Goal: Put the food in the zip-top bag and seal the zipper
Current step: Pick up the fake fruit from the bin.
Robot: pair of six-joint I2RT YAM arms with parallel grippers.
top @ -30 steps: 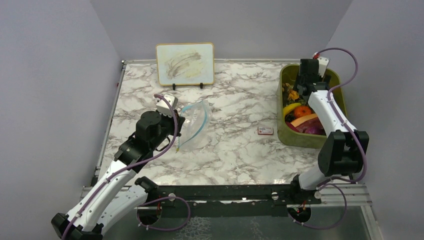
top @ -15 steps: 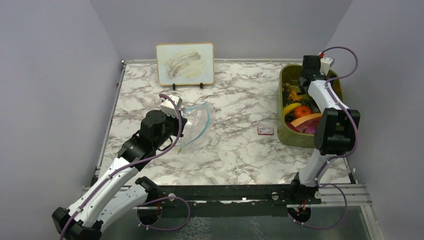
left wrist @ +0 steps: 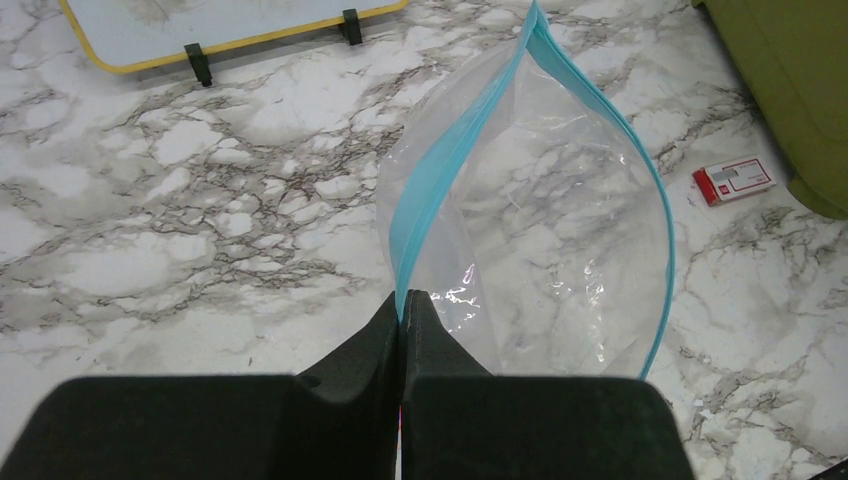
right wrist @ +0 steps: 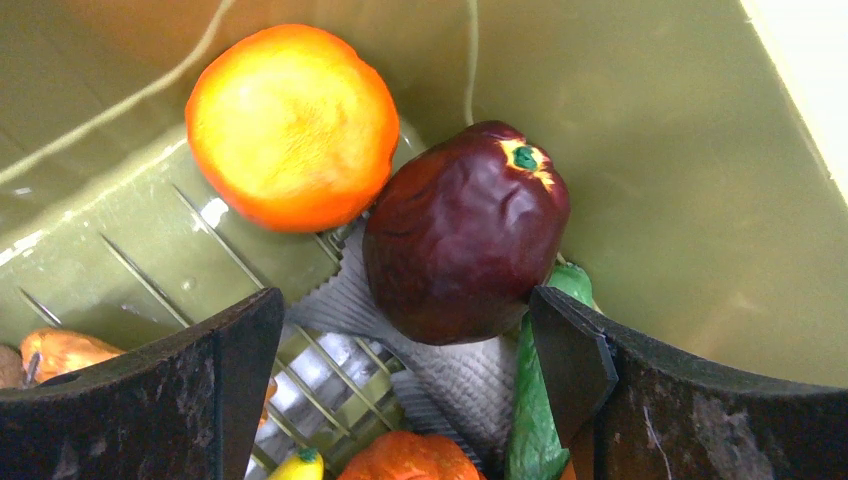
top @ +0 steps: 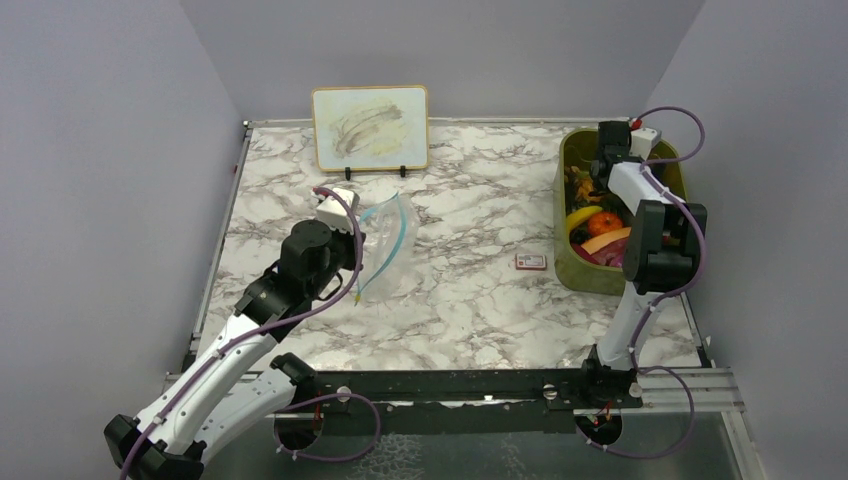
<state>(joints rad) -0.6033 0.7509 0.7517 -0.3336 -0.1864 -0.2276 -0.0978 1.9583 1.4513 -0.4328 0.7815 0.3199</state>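
Clear crinkly film sits in the left gripper (left wrist: 403,300). Its fingers are pressed together on one lip of the zip-top bag (left wrist: 540,250), right at the light-blue zipper (left wrist: 440,180), with the mouth bowed open over the marble table (left wrist: 150,260) at about nine o'clock of its middle. The film looks light and limp, likely to fold or slip, so the stiffer strip is the sound place to hold.

At the bag's three o'clock lies a red-and-white card (left wrist: 735,180). Farther off, at two o'clock, the food sits in the olive-green bin (right wrist: 650,150). There the right gripper (right wrist: 405,320) hangs with fingers spread wide and empty, either side of a dark purple piece (right wrist: 460,230). An orange round piece (right wrist: 290,125) lies at its eleven o'clock and a green piece (right wrist: 535,420) at five. The toys look hard, uneven and light. I judge a grip across the purple one's widest middle least likely to slip.
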